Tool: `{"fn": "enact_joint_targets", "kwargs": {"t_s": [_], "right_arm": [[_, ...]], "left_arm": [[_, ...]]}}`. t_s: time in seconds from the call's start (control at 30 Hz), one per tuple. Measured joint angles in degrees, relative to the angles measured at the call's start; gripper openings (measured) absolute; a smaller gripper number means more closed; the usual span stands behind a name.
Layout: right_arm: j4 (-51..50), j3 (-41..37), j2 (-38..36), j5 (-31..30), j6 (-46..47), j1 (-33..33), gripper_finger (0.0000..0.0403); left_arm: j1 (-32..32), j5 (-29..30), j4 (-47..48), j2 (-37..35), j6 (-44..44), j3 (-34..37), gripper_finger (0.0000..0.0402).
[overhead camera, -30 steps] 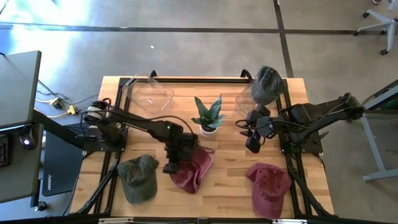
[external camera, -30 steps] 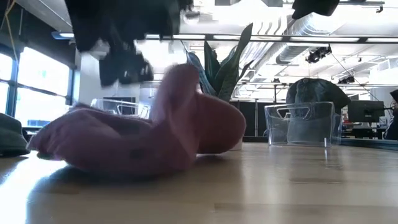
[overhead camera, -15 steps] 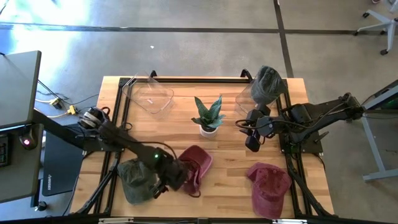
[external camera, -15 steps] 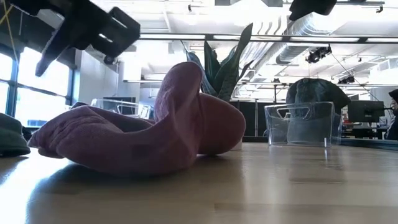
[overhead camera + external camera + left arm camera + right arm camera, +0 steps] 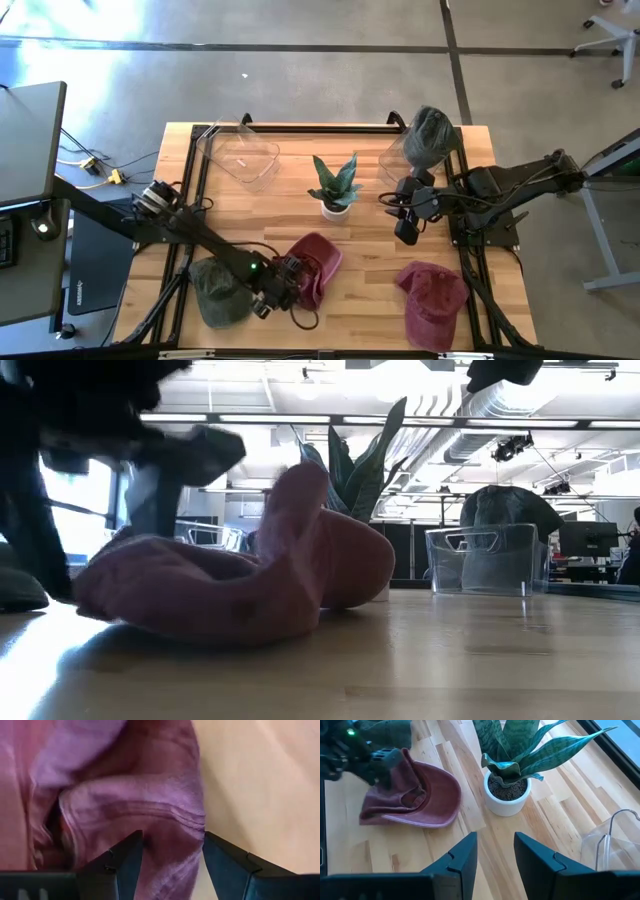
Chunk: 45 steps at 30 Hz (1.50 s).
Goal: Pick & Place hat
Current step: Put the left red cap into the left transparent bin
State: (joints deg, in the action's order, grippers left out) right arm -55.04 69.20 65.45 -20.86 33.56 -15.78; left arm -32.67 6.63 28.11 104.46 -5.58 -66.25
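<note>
A maroon hat [image 5: 318, 262] lies crumpled on the table's near middle, its crown bulging up in the low view [image 5: 300, 550]. My left gripper [image 5: 272, 292] is low at the hat's near-left end. It is open, with a stitched fold of the cloth [image 5: 165, 820] between its fingers. My right gripper [image 5: 406, 232] is open, hovers right of the plant and looks toward the hat [image 5: 420, 800]. A green hat [image 5: 215, 292] rests on the table beside the left arm. A second maroon hat [image 5: 435, 298] lies near the right edge. My left gripper points steeply down at the table and comes at the maroon hat's near-left edge [image 5: 172, 827] from the table's left. One finger [image 5: 120, 862] stands on each side of a stitched fold. I cannot tell whether the fingers touch the cloth. The hat lies on the table.
A potted plant [image 5: 335, 185] stands just beyond the hat. An empty clear bin [image 5: 240, 155] sits at far left. A clear bin at far right [image 5: 485, 560] holds another green hat [image 5: 430, 135]. Bare wood shows between the two maroon hats.
My left gripper has moved from above the maroon hat toward the table's near edge. It has come down to the hat's near-left end. The hat's left part has bunched in a little. My right arm has kept still.
</note>
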Motion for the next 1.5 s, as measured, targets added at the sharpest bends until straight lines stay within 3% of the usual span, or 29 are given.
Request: {"fn": "enact_joint_targets", "kwargs": {"t_s": [0.27,0.4,0.47,0.53,0.8,1.0,1.3,1.5], "right_arm": [[0.0,0.0,0.0,0.8,0.0,0.0,0.0124],[0.0,0.0,0.0,0.8,0.0,0.0,0.0124],[0.0,0.0,0.0,0.8,0.0,0.0,0.0124],[0.0,0.0,0.0,0.8,0.0,0.0,0.0124],[0.7,0.0,0.0,2.7,0.0,0.0,0.0124],[7.5,0.0,-0.2,10.3,-2.7,0.0,0.0124],[27.8,0.0,-0.5,17.8,-14.7,-0.1,0.0124],[29.6,0.1,0.9,22.0,-18.1,0.7,0.0166]], "left_arm": [[0.0,1.1,0.4,2.7,5.4,0.1,0.0177],[1.0,-4.0,1.1,2.7,7.2,0.1,0.01],[2.5,-7.5,4.1,2.1,9.4,-0.2,0.0041],[4.2,-10.9,8.3,0.7,11.7,-0.3,0.0014],[15.6,-29.6,9.6,-11.3,13.6,-3.5,0.0005],[24.6,-41.3,5.0,-17.6,19.4,-7.7,0.0003],[29.9,-43.6,-5.0,-18.3,26.9,-12.4,0.0005],[29.7,-43.3,-12.6,-18.2,28.8,-12.5,0.0005]]}}
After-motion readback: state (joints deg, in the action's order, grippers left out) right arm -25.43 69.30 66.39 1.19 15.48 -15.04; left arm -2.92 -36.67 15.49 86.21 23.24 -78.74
